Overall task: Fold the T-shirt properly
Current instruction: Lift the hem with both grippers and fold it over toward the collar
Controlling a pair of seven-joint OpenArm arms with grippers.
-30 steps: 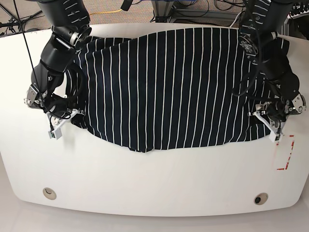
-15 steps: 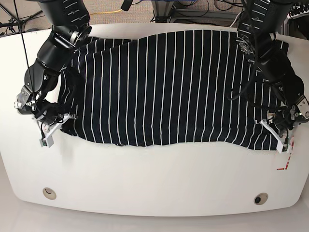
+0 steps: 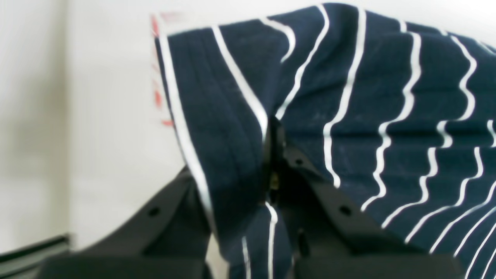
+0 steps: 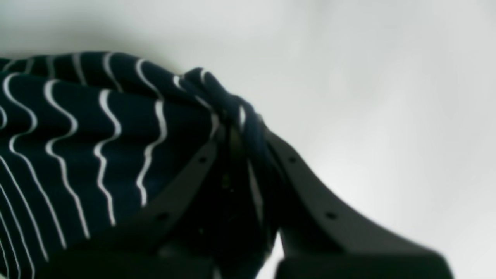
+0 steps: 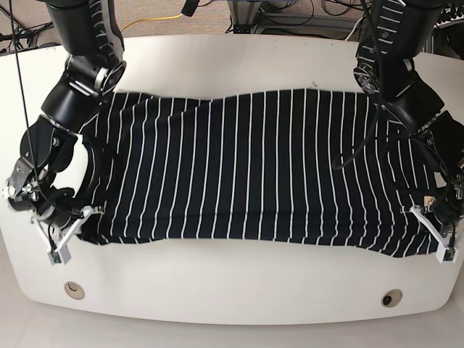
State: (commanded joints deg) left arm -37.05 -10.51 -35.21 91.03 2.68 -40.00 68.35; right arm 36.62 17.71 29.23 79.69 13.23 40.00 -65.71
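Both black grippers, left [image 5: 433,223] and right [image 5: 67,230], pinch the front corners of the dark navy, white-striped T-shirt [image 5: 239,167], fingers closed on cloth; they've just dragged it across the white table [image 5: 225,290] towards the near edge, probably straightening it before folding

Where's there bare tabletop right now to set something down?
Base view: the white table is bare along the near edge, between the two round holes, below the T-shirt. Another strip lies beyond its far edge. Crowded: both near corners of the shirt, where the left gripper and right gripper hold cloth.
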